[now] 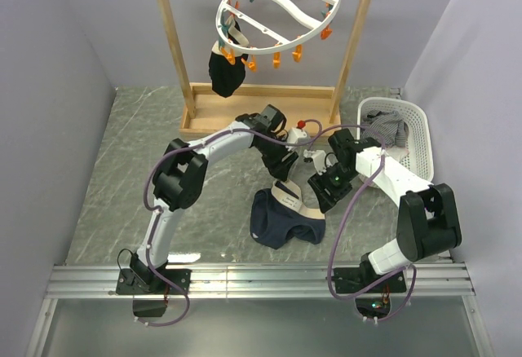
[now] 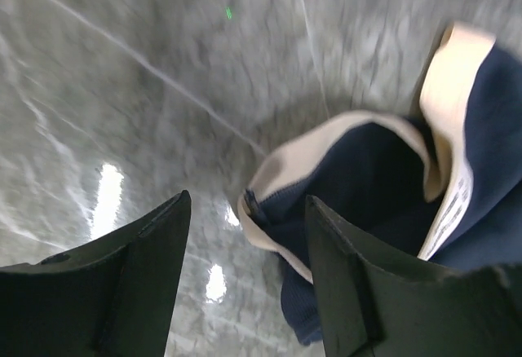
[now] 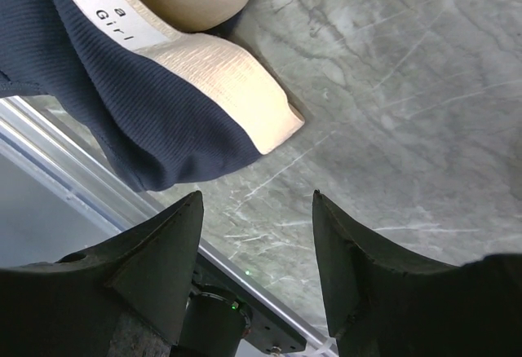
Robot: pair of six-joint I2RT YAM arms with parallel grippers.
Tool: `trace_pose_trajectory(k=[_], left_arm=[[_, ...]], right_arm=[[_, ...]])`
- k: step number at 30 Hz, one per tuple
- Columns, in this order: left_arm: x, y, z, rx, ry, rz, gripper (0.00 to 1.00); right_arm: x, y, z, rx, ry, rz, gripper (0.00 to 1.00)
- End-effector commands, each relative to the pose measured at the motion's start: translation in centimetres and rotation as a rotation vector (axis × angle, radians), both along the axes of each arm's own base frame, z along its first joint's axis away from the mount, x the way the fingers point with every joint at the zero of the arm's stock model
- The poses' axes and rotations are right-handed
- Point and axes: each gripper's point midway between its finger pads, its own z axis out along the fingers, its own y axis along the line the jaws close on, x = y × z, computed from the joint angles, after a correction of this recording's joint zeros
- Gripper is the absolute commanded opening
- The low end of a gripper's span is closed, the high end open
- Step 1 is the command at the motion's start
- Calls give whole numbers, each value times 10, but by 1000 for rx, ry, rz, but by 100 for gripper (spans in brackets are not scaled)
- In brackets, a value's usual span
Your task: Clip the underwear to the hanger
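The navy underwear [image 1: 283, 219] with a cream waistband lies crumpled on the marble table near the front. It shows in the left wrist view [image 2: 391, 194] and the right wrist view [image 3: 122, 88]. The white round hanger [image 1: 281, 6] with orange and teal clips hangs from the wooden rack at the back. My left gripper [image 1: 285, 174] [image 2: 249, 206] is open just above the underwear's waistband edge. My right gripper [image 1: 326, 194] [image 3: 257, 202] is open and empty over bare table beside the underwear's right corner.
A small black garment [image 1: 224, 72] is clipped to the hanger's left side. The wooden rack frame [image 1: 261, 104] stands at the back. A white basket [image 1: 416, 141] with grey striped cloth stands at the right. The aluminium rail [image 1: 261, 279] runs along the near edge.
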Motion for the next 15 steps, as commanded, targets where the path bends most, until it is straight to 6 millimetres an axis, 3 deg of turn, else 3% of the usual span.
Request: trace_pose_trajectory(k=[1, 5, 10, 13, 14, 15], left_arm=[[-3, 2, 6, 30, -38, -75, 63], [-4, 0, -5, 41, -31, -85, 59], [-3, -9, -3, 13, -28, -85, 49], [-1, -10, 3, 10, -24, -54, 26], [1, -6, 3, 30, -30, -30, 6], [0, 0, 2, 57, -12, 19, 0]], right_arm=[[8, -1, 9, 10, -6, -22, 63], [9, -2, 11, 12, -7, -31, 63], [12, -2, 12, 14, -14, -37, 63], [17, -2, 11, 16, -22, -47, 63], [18, -2, 12, 15, -26, -50, 63], [19, -2, 12, 15, -30, -52, 63]])
